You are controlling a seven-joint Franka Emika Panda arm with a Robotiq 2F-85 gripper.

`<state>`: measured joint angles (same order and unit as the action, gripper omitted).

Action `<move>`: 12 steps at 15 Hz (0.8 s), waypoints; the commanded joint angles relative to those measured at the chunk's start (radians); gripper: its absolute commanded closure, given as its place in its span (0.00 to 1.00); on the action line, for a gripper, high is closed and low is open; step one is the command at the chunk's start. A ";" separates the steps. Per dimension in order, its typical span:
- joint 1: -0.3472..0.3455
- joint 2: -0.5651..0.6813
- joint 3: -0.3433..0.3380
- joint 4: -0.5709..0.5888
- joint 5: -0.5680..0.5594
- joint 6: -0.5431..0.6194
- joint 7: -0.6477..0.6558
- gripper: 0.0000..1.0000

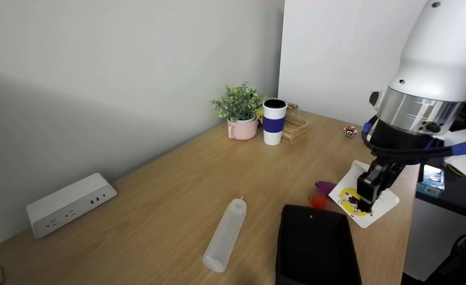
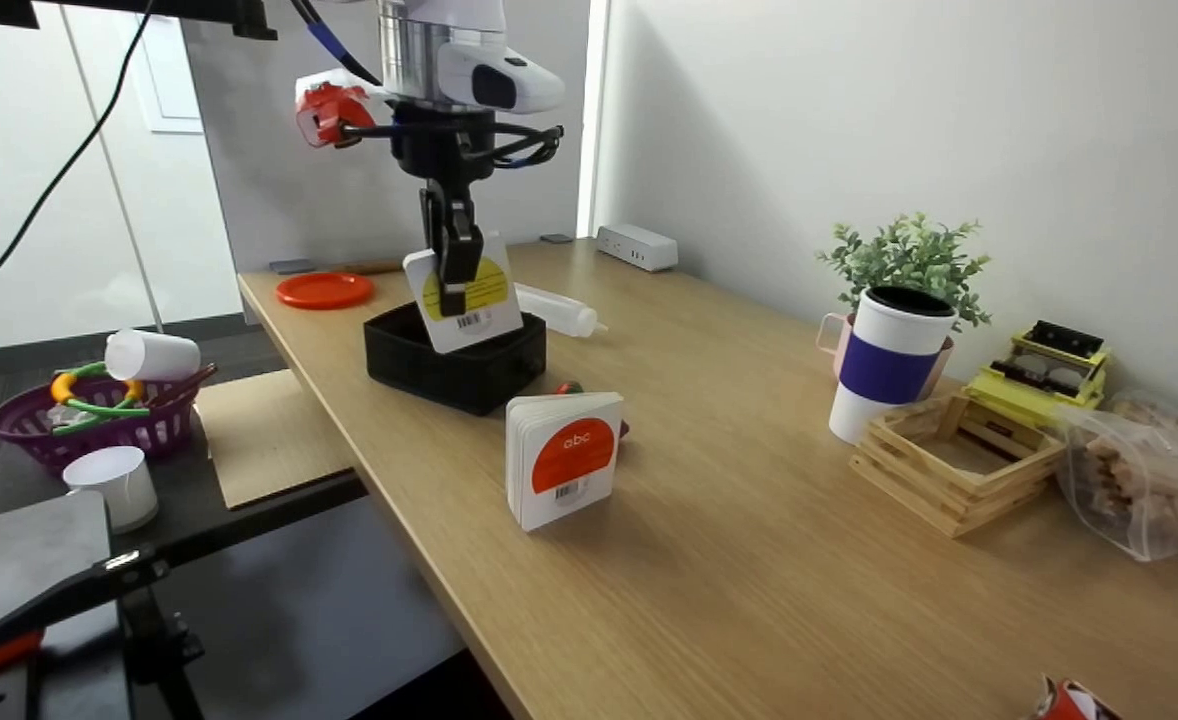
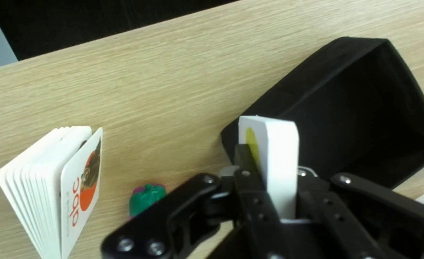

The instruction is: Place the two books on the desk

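My gripper (image 2: 455, 292) is shut on a book (image 3: 283, 158) with a white cover and a yellow circle. The held book is tilted in an exterior view (image 2: 494, 290) and appears raised, near the black tray's end. Its thick white edge stands between both fingers in the wrist view. The second book (image 2: 574, 455), marked "abc" on a red circle, stands upright on the desk (image 2: 749, 590) with its pages slightly fanned. In the wrist view this abc book (image 3: 50, 190) is at the left, apart from the gripper.
The black tray (image 1: 316, 245) lies near the desk's edge. Small toys, one purple (image 1: 324, 187), sit between tray and abc book. A clear bottle (image 1: 225, 235) lies on its side. A purple-banded cup (image 1: 272, 124), potted plant (image 1: 241, 107) and wooden crate (image 2: 959, 460) stand by the wall.
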<state>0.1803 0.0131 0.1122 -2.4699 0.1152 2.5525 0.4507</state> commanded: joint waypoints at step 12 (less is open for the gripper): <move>-0.037 -0.008 -0.007 0.007 -0.181 -0.313 -0.237 0.96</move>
<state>0.1601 0.0161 0.0991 -2.4689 -0.0670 2.3039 0.3617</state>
